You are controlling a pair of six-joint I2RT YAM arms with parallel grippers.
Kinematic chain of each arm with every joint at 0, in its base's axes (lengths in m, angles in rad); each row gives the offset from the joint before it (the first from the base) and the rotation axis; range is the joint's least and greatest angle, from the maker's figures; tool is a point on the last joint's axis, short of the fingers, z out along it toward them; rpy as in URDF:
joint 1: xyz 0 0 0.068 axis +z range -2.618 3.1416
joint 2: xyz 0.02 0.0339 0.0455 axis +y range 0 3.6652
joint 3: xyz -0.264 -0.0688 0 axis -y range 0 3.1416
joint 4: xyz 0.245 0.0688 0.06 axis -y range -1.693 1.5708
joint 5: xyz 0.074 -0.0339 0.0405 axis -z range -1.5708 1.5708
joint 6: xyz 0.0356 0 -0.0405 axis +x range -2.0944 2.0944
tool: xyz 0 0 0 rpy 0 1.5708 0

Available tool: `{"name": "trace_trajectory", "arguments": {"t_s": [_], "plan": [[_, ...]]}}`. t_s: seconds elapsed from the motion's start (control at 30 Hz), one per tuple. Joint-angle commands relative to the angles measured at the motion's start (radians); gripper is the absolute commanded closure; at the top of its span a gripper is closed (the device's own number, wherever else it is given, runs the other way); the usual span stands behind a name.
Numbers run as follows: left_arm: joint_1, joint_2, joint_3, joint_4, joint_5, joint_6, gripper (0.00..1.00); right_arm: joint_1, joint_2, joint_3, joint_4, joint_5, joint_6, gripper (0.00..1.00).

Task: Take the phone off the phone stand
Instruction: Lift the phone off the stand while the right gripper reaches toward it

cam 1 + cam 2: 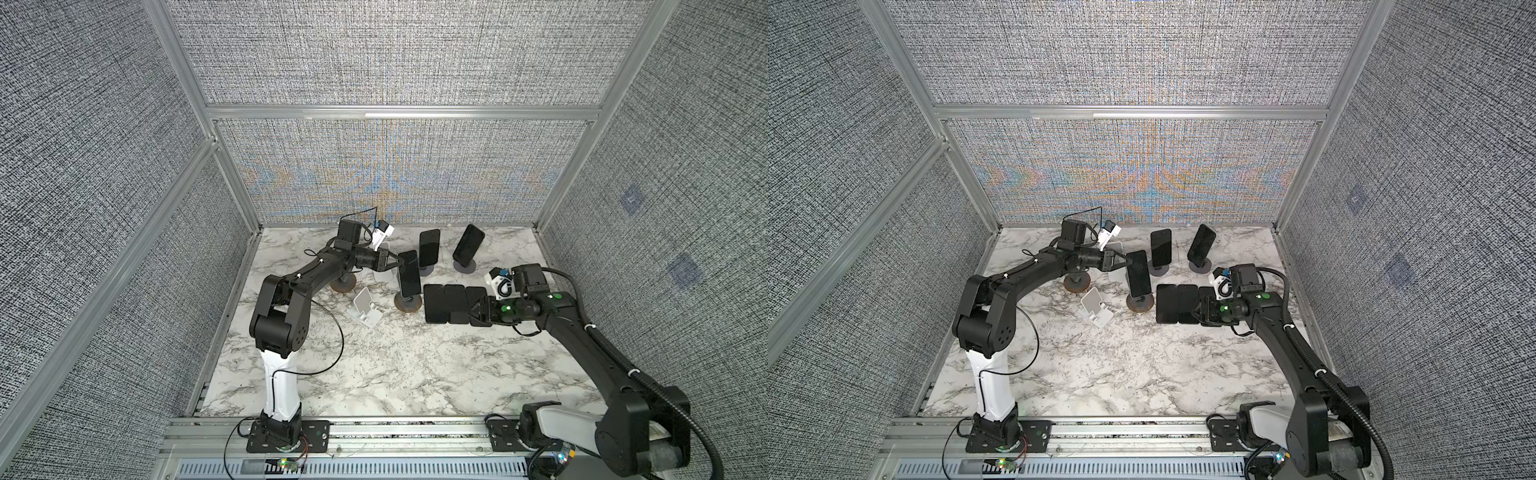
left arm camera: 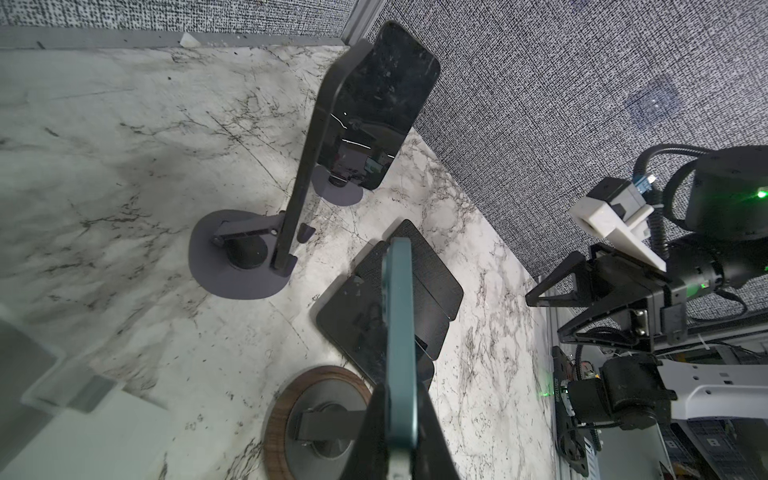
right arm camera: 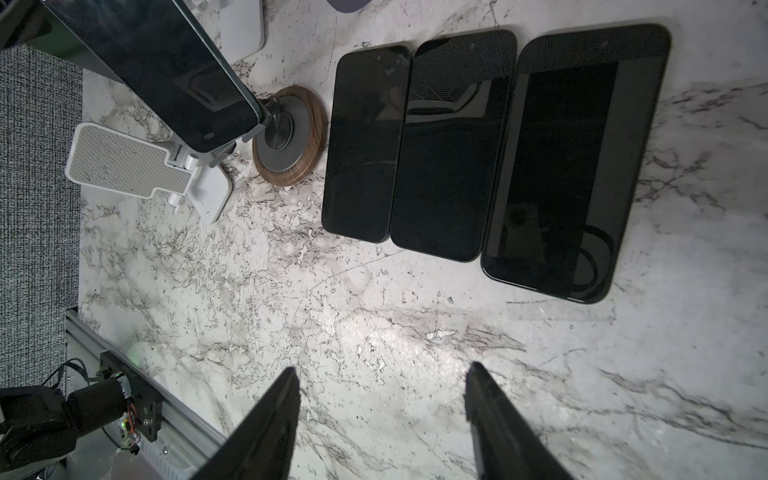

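Teal-edged, black-glass slim phone [image 1: 409, 274] stands tilted on the round wood-rimmed metal stand [image 1: 407, 304], long axis rising from its cradle. I have the left gripper [image 1: 396, 262] clamped on its upper end, reaching from the left, so I judge the pull goes up along that axis. Right gripper [image 1: 475, 312], jaws apart, hovers beside three flat black phones [image 1: 453, 303].

The left tool [image 2: 401, 401] pinches a teal phone [image 2: 399, 316] across its thin body. The phone is seen edge-on and upright, above a wood-rimmed stand [image 2: 282, 415]. Just beyond, three dark phones [image 2: 353, 324] lie flat, side by side on the marble surface [image 2: 124, 145]. Further off, a black stand [image 2: 303, 166] rises edge-on from a grey disc. Another phone [image 2: 386, 95] leans on its own stand near the surface's corner, by the wall [image 2: 540, 104]. The right tool [image 2: 544, 316] hangs near the flat phones, jaws apart and empty.
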Motion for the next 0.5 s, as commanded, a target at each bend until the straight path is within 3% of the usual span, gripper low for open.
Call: {"name": "trace_trajectory", "arguments": {"t_s": [0.0,0.23,0.47], "plan": [[-0.001,-0.046,-0.004,-0.03,-0.009,-0.001,0.97,0.042,-0.013,0.022,-0.018,0.024,-0.02,0.41],[-0.002,-0.172,-0.035,-0.04,-0.04,-0.071,1.0,0.271,-0.045,0.129,0.019,0.199,-0.029,0.39],[-0.052,-0.243,-0.094,-0.011,-0.065,-0.352,1.0,0.414,0.038,0.276,0.089,0.27,-0.064,0.14]]}}
